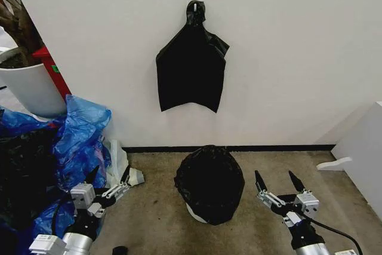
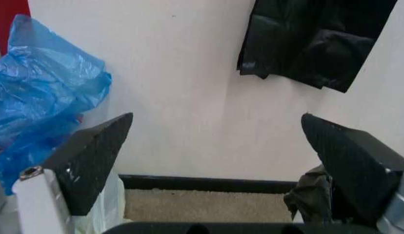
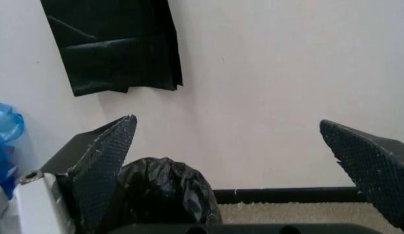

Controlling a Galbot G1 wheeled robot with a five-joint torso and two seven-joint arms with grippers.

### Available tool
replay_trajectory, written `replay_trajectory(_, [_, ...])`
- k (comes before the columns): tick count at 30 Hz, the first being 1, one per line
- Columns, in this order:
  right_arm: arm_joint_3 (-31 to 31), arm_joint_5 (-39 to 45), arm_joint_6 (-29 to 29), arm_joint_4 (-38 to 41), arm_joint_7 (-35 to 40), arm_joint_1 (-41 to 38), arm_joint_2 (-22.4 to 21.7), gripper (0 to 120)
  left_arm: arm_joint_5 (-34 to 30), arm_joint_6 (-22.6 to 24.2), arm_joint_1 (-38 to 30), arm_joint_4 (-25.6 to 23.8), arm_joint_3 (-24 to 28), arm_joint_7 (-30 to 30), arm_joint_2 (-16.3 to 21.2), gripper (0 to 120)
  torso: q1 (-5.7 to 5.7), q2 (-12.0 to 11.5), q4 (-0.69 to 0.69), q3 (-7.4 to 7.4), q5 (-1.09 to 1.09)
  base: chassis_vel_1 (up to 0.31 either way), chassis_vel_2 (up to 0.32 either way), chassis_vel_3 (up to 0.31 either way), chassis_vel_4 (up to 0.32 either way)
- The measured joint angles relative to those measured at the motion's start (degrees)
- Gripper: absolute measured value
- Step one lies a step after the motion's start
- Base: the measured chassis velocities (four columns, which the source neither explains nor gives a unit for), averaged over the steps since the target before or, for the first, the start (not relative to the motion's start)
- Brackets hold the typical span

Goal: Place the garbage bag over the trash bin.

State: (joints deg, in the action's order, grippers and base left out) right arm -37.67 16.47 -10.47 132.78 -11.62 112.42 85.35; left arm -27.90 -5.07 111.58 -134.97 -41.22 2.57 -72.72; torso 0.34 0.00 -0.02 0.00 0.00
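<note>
Carpeted floor point(image 1: 155, 219) against a white wall point(image 1: 286, 58): your left hand point(image 1: 110, 182) and right hand point(image 1: 279, 184) both hang low with fingers spread, holding nothing, either side of the trash bin point(image 1: 196, 213). You have the garbage bag point(image 1: 209, 183) draped over it, nearly fully covering it. Rim seating is hidden; 1 spare black bag point(image 1: 191, 70) hangs above, blue bags point(image 1: 77, 141) lie left.
</note>
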Motion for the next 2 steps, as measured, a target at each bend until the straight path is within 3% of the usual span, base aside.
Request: replay_trajectory(2, [0.0, 0.0, 0.0, 0.0, 0.0, 0.0, 0.0, 100, 0.0, 0.0, 0.0, 0.0, 0.0, 0.0, 0.0, 100, 0.0, 0.0, 0.0, 0.0, 0.0, 0.0, 0.0, 0.0, 0.0])
